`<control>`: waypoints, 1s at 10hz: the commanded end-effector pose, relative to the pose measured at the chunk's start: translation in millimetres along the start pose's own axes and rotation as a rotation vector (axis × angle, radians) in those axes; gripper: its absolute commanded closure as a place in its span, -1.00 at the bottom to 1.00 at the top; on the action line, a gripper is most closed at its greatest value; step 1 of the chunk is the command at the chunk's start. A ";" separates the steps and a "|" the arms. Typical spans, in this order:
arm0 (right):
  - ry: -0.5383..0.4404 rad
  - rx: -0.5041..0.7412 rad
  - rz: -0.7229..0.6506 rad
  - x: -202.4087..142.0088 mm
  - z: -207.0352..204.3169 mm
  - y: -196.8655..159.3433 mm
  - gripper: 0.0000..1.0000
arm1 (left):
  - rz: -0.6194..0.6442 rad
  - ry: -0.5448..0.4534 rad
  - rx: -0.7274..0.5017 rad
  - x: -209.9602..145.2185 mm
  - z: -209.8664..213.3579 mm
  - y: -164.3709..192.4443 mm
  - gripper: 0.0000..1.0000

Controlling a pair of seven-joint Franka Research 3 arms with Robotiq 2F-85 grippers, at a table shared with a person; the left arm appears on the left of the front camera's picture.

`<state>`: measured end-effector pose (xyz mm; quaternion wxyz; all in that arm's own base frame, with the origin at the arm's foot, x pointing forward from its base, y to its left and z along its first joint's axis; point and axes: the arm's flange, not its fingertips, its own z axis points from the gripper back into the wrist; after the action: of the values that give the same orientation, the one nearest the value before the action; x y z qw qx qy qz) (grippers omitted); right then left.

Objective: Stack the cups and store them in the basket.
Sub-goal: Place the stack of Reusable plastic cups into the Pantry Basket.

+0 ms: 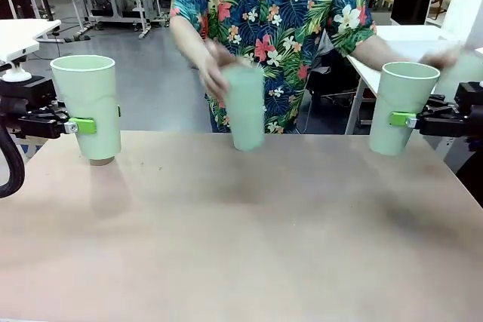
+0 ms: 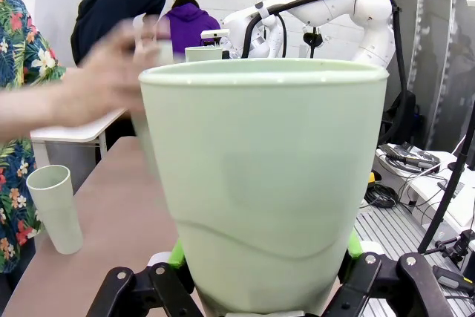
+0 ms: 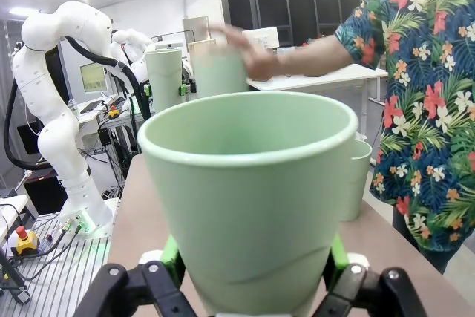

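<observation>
My left gripper [image 1: 100,120] is shut on a mint green cup [image 1: 87,103] held upright above the table's left side. A tan-brown base [image 1: 100,161] shows beneath it. The same cup [image 2: 267,183] looms large between the left gripper's [image 2: 266,257] green pads. On the right, my right gripper [image 1: 404,120] is shut on another mint cup [image 1: 404,107], seen close up [image 3: 252,191] in that gripper [image 3: 254,261]. At the far edge a person's hand [image 1: 213,73] is on a third, blurred mint cup [image 1: 245,111]. The basket is out of view.
In the left wrist view, a mint cup [image 2: 56,209] stands at the table edge by the person, while a blurred hand [image 2: 104,79] moves above the table. The person's other hand [image 1: 441,56] is near my right gripper. A white table [image 1: 423,43] stands behind.
</observation>
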<state>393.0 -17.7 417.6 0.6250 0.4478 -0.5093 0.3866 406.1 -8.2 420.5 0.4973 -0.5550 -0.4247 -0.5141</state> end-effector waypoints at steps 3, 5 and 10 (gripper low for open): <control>0.003 0.001 0.011 3.3 0.2 -2.2 -0.74 | -0.006 -0.004 -0.003 3.6 -0.3 -1.5 -0.68; 0.003 0.001 0.011 3.3 0.2 -2.2 -0.74 | -0.006 -0.004 -0.003 3.6 -0.3 -1.5 -0.68; 0.003 0.001 0.011 3.3 0.2 -2.2 -0.74 | -0.006 -0.004 -0.003 3.6 -0.3 -1.5 -0.68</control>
<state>393.0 -17.7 417.6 0.6250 0.4477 -0.5093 0.3866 406.1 -8.2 420.5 0.4973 -0.5550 -0.4247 -0.5141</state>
